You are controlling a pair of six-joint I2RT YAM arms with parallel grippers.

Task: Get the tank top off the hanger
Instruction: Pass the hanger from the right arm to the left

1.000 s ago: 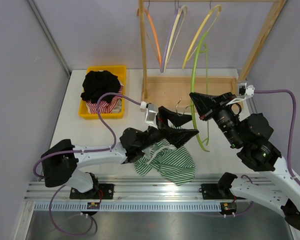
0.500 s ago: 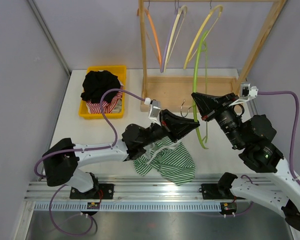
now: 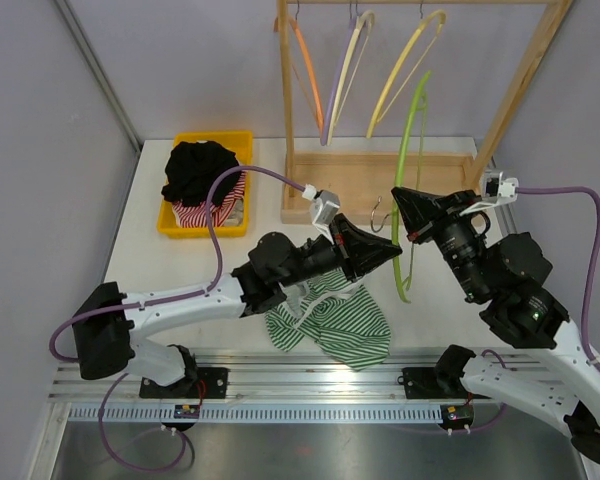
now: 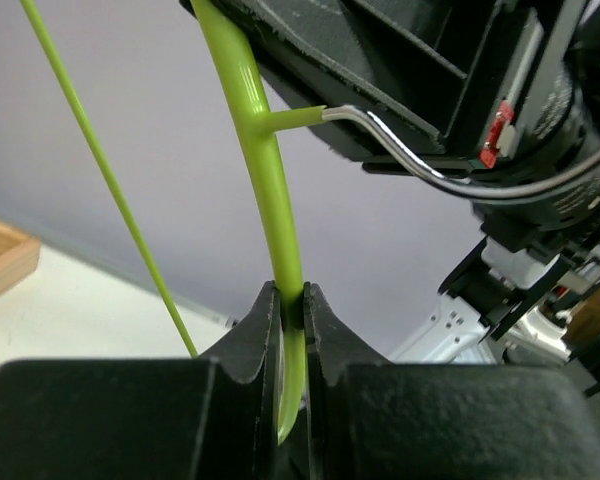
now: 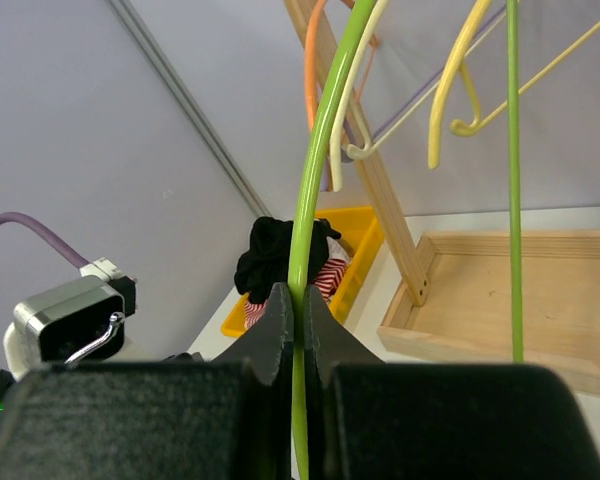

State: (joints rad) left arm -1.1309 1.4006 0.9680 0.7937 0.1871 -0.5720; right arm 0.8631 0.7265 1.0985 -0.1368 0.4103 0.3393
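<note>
Now both arms hold the green hanger (image 3: 408, 150) up above the worktop (image 3: 180, 260). The left fingers (image 4: 263, 325) are clenched on its lower curve, and the right fingers (image 5: 277, 320) grip the rod a little higher. The striped tank top (image 3: 335, 325) lies crumpled on the worktop at 6 o'clock, off the hanger. A yellow bin (image 3: 212, 136) of clothes sits at 10 o'clock and a wooden rack (image 3: 380, 175) at 12.

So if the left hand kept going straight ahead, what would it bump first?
Probably the right hand just ahead, gripping the same thin lime-green plastic hanger; depth is unclear.
</note>
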